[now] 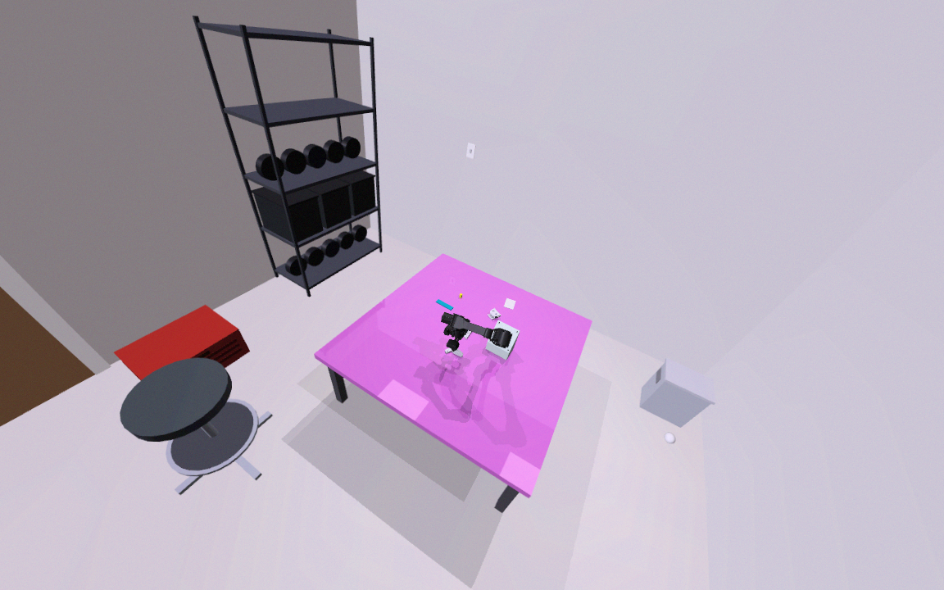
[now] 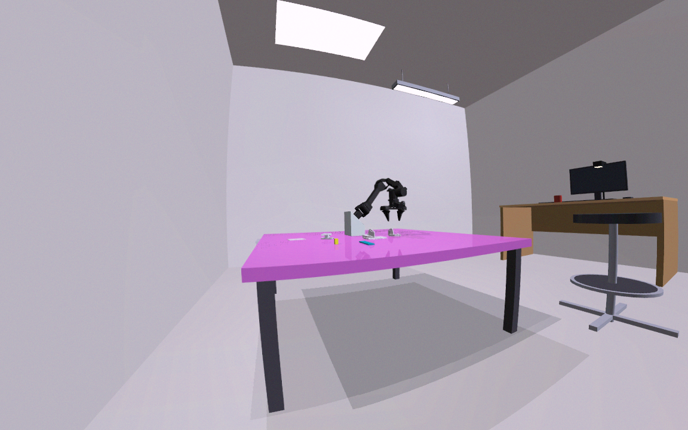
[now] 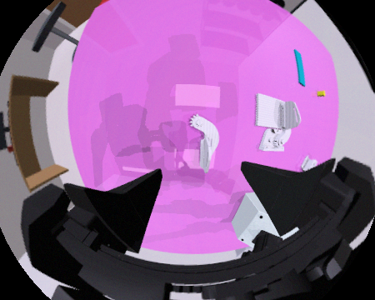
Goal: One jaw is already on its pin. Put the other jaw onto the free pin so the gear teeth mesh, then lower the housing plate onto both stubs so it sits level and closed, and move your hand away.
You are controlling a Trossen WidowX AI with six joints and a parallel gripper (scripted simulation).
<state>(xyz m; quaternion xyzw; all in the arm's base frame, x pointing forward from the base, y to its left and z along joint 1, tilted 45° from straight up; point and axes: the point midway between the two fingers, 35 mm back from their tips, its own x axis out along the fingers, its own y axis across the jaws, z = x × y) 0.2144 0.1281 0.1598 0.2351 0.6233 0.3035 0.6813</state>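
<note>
My gripper is open and empty, above the table. The loose white jaw lies on the table below it; in the wrist view its toothed end points up and left and its tail shows between the fingertips. The white base is to its right, with the mounted jaw standing on it. A holed, pinned section adjoins the base; tooth contact is too small to judge. A small white part, possibly the housing plate, lies apart. The arm partly hides the base in the top view.
The pale box under the arm's foot stands nearby. A blue bar, a yellow block and a flat white square lie on the pink table.
</note>
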